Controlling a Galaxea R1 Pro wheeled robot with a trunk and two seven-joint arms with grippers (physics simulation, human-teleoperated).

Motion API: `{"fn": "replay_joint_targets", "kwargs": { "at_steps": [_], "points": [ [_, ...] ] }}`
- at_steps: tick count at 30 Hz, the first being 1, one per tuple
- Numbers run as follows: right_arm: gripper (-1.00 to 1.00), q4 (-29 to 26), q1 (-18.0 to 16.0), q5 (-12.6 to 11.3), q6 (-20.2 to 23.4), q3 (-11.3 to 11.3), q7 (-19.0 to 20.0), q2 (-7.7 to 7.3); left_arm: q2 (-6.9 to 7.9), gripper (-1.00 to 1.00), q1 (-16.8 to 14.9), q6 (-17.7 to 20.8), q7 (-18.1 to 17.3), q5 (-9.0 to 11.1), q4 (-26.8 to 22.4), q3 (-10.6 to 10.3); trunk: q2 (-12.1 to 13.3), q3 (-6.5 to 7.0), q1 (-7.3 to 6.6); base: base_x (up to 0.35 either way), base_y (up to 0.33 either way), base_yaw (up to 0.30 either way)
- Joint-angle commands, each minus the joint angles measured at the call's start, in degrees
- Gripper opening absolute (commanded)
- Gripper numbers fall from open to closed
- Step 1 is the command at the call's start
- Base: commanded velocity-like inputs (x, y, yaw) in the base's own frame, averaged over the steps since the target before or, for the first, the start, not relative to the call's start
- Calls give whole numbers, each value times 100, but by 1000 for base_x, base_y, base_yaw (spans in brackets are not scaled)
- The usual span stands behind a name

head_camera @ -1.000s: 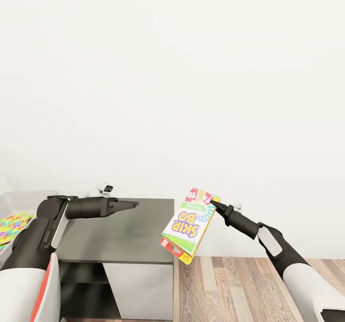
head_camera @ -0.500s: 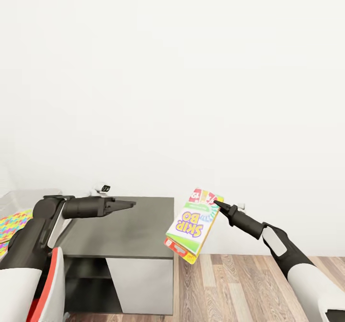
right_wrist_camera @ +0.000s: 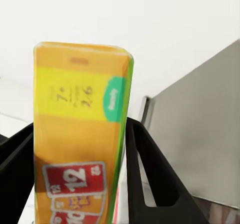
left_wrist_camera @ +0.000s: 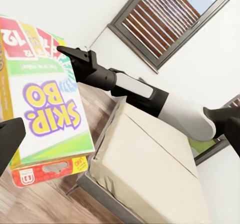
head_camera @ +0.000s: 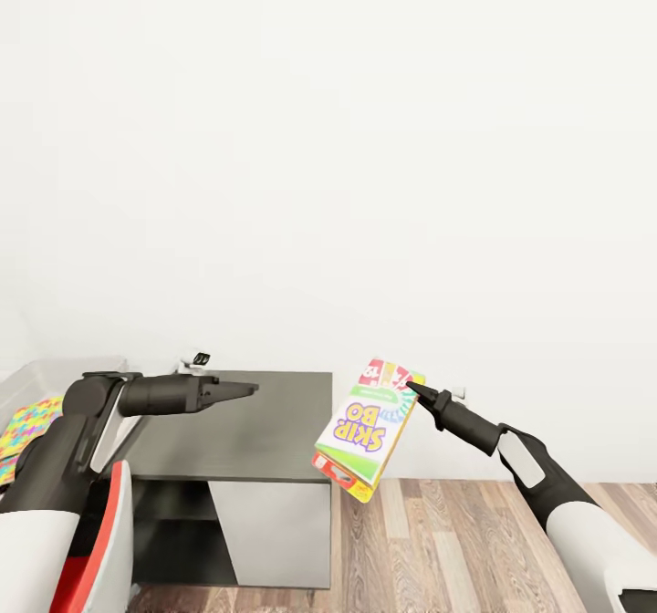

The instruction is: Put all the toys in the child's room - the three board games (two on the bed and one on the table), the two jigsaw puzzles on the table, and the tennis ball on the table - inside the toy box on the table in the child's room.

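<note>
View has barely changed since 1.0 s ago; right gripper point(head_camera: 411, 387) stays clamped on white-green SKIP-BO box point(head_camera: 365, 429). Left gripper point(head_camera: 248, 388) empty, jaws wide apart. Transit continues.

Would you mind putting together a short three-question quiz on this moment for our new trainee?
1. True or false: the right gripper is clamped on the SKIP-BO box.
2. Multiple choice: in the head view, what lies below the held box? A) the dark cabinet top B) the wood-plank floor C) a mattress
3. Fill in: the left gripper holds ____.

Key:
1. True; the right wrist view shows a finger on each side of the box.
2. B; the box hangs just off the cabinet's right edge.
3. Nothing; it hovers above the cabinet, jaws wide apart.
</note>
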Motion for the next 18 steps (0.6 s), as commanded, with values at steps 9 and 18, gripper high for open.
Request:
{"fn": "replay_joint_targets", "kwargs": {
  "at_steps": [9, 18],
  "points": [
    [-100, 19, 3, -12, 20, -16, 42, 5, -1, 100, -4, 62, -22, -4, -1, 2, 352, 150, -197, -34, 5, 0],
    [-100, 16, 4, -16, 19, -19, 37, 2, 10, 100, -4, 63, -22, -4, -14, 5, 434, 186, -242, 0, 0, 0]
  ]
}}
